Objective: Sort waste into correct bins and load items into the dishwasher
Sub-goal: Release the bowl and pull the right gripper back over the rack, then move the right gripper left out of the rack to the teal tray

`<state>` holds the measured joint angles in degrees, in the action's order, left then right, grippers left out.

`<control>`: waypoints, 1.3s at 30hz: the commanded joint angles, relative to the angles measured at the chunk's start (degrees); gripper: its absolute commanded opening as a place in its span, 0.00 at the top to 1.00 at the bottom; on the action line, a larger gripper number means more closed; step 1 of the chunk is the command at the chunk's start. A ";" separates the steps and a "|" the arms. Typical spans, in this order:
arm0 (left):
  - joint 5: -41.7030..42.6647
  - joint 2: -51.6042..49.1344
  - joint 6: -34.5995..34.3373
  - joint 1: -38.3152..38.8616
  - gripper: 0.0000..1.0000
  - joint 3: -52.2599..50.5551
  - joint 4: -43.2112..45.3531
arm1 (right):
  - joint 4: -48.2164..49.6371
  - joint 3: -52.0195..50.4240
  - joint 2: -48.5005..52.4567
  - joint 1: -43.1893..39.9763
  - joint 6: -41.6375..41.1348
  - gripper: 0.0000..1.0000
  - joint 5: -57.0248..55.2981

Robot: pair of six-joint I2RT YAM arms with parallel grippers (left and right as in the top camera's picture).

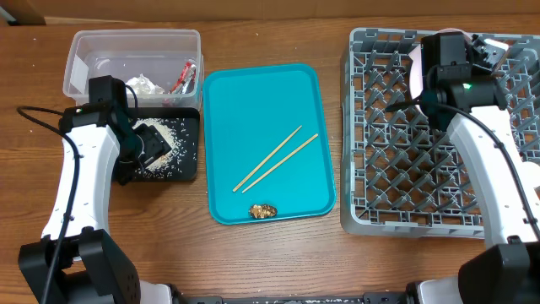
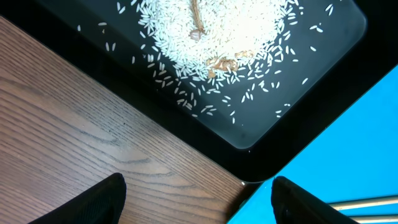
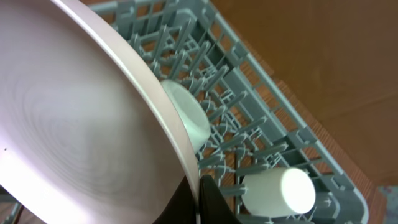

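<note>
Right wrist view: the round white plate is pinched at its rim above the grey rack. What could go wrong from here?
1. The round white plate hangs from a thin rim pinch in the right gripper, jaws shut on its edge; it could pivot or slip.
2. A small white bowl and a white cup sit in the grey plastic dish rack just beyond the plate; lowering it there may knock them.
</note>
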<state>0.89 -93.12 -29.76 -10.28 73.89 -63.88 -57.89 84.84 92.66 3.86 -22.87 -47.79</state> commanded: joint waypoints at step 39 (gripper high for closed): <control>0.28 1.36 1.09 1.05 0.23 1.16 0.26 | -18.69 -0.70 -5.49 4.70 4.72 0.71 42.53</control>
<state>0.89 -93.12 -29.76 -10.11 73.91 -63.66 -74.74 86.48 86.87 8.64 -19.18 -12.53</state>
